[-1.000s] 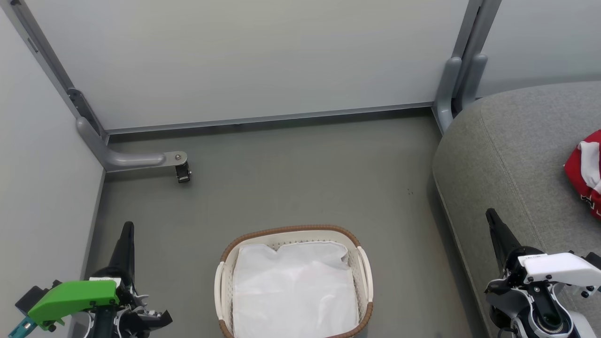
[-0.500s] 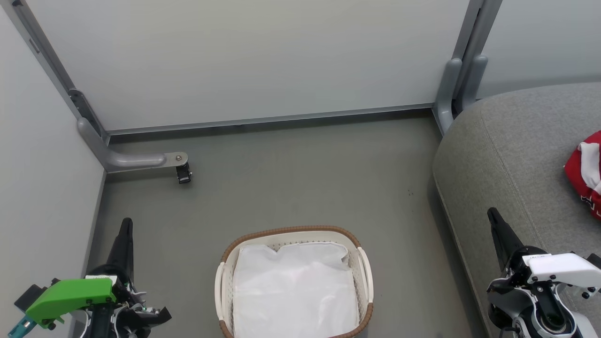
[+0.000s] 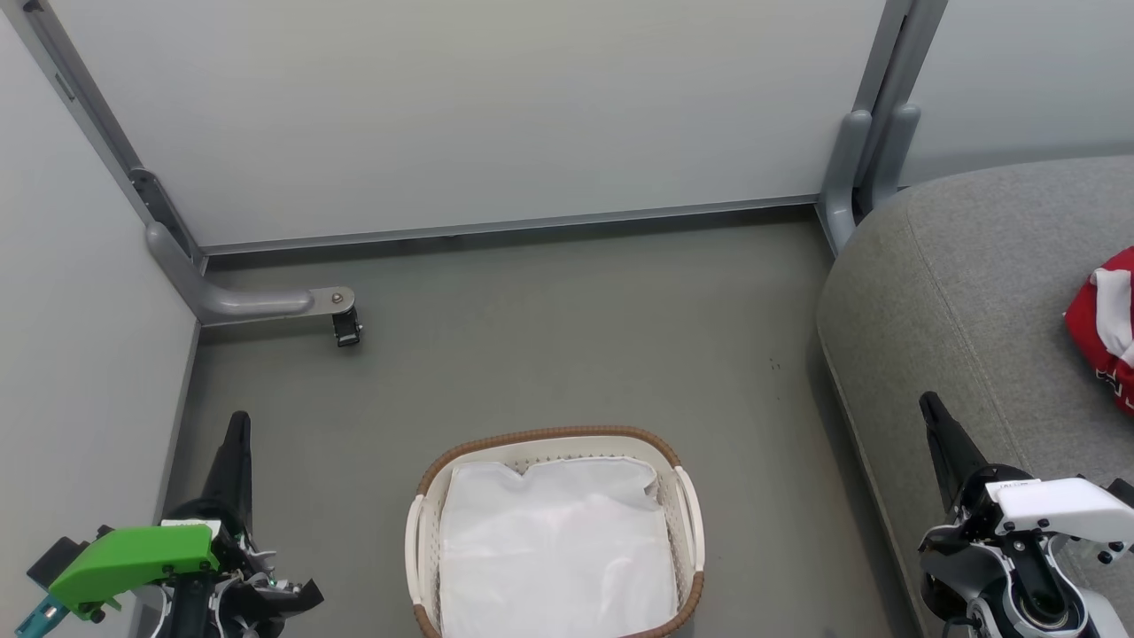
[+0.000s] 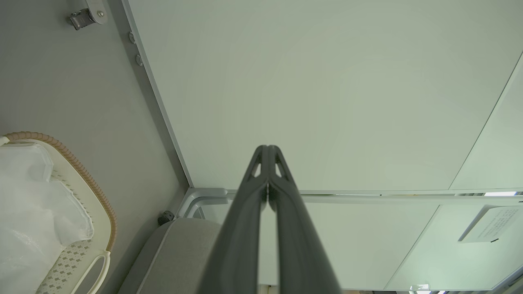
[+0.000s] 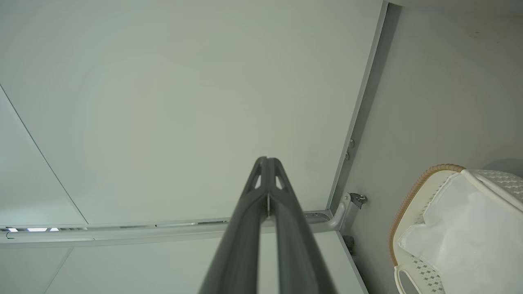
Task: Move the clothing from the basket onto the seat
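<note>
Both tools, left tool (image 3: 238, 424) and right tool (image 3: 928, 404), hung shut and empty; red clothing (image 3: 1107, 323) lay on the seat (image 3: 957, 292), so the basket (image 3: 549, 436) probably needed checking beneath its white sheet (image 3: 558, 549).

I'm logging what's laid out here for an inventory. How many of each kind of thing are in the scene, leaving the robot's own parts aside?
basket: 1
white cloth, lying in the basket: 1
red clothing, a bundle cut off by the picture edge: 1
seat: 1
Total: 4
</note>
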